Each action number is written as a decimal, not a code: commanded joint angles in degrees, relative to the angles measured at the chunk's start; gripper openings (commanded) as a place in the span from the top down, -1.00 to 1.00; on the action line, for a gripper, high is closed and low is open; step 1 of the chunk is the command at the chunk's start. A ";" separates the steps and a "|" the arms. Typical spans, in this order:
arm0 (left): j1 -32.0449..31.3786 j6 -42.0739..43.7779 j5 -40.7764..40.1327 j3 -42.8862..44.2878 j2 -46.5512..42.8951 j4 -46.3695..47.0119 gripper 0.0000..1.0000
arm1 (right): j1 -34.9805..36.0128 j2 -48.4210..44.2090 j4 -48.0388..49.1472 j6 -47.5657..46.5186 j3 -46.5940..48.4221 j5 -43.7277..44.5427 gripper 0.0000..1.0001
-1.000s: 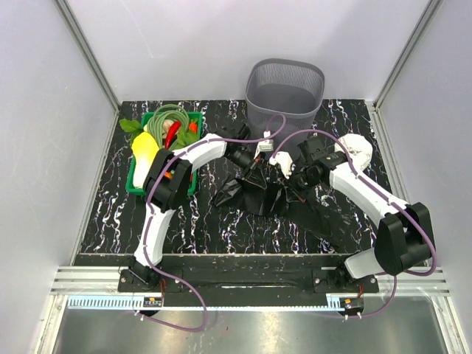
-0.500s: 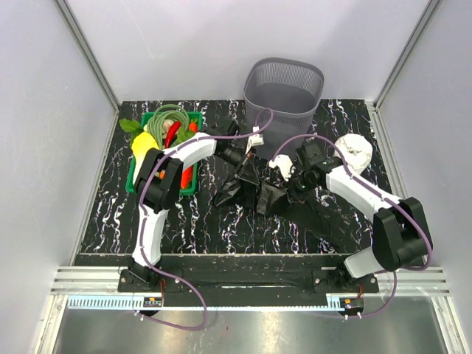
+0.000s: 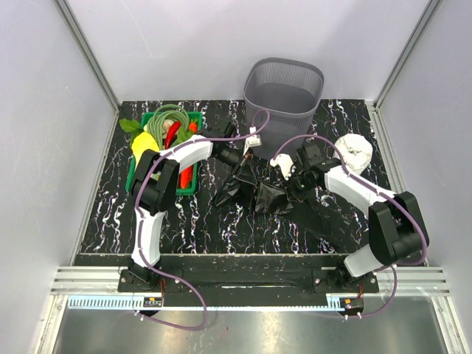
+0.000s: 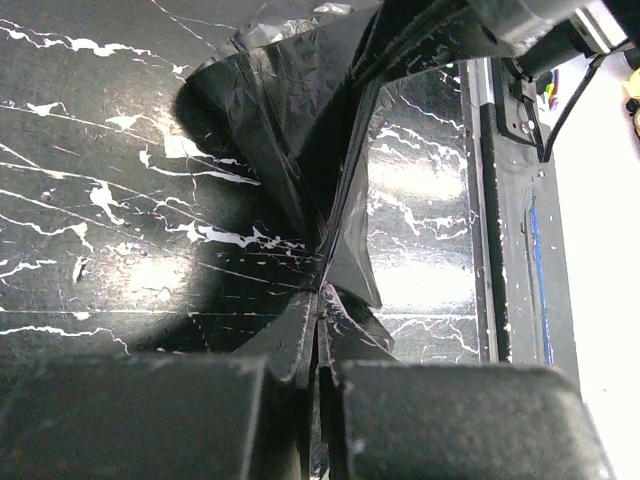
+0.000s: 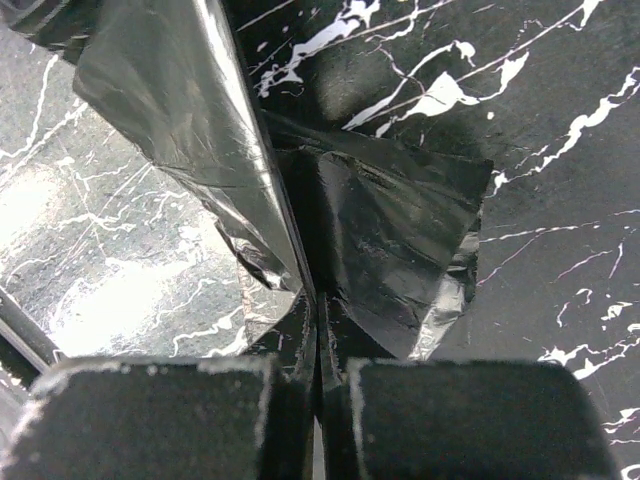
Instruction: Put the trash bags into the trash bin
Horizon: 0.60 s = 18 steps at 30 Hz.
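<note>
Both left hand (image 4: pixel 318 345) and right hand (image 5: pixel 316 340) stayed clamped on wrinkled black plastic trash bags (image 3: pixel 271 199), the left hand moving slightly left, away from the right.

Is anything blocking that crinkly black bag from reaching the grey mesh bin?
Nothing visible. The thin black plastic bag, pinched by the left tool and right tool, sits just before the tall grey mesh bin; only bare tabletop between.

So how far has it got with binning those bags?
Nothing looks done: the trash bin shows no black film inside. In hand: the left tool and right tool are each shut on crumpled trash bags in front of the bin. Still to do: carrying them over the rim and letting go.
</note>
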 commanded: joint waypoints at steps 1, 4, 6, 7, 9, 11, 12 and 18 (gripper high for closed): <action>4.47 0.63 -3.73 -0.99 -6.00 2.48 1.00 | -2.86 1.45 -6.37 0.22 -1.92 5.18 1.00; 5.35 0.81 -4.00 -1.35 -6.97 2.57 1.00 | -3.04 2.51 -6.19 0.13 -2.01 6.14 1.00; 5.88 0.64 -4.35 -1.61 -7.32 2.66 1.00 | -3.12 3.13 -5.93 0.22 -2.01 6.84 1.00; 6.14 0.55 -4.18 -1.79 -7.49 2.66 1.00 | -3.21 3.30 -6.01 0.22 -2.01 7.02 1.00; 6.59 0.63 -4.35 -2.05 -7.50 2.66 1.00 | -3.56 3.39 -5.58 0.22 -2.27 7.46 1.00; 6.94 0.90 -4.61 -2.58 -7.85 2.74 1.00 | -4.00 3.48 -5.14 0.22 -2.71 7.90 1.00; 7.11 0.99 -4.61 -2.75 -8.02 2.74 1.00 | -4.26 3.48 -5.13 0.13 -2.80 7.82 1.00; 8.34 1.51 -5.23 -3.72 -9.08 2.83 1.00 | -5.49 4.62 -4.78 0.66 -2.80 8.61 1.00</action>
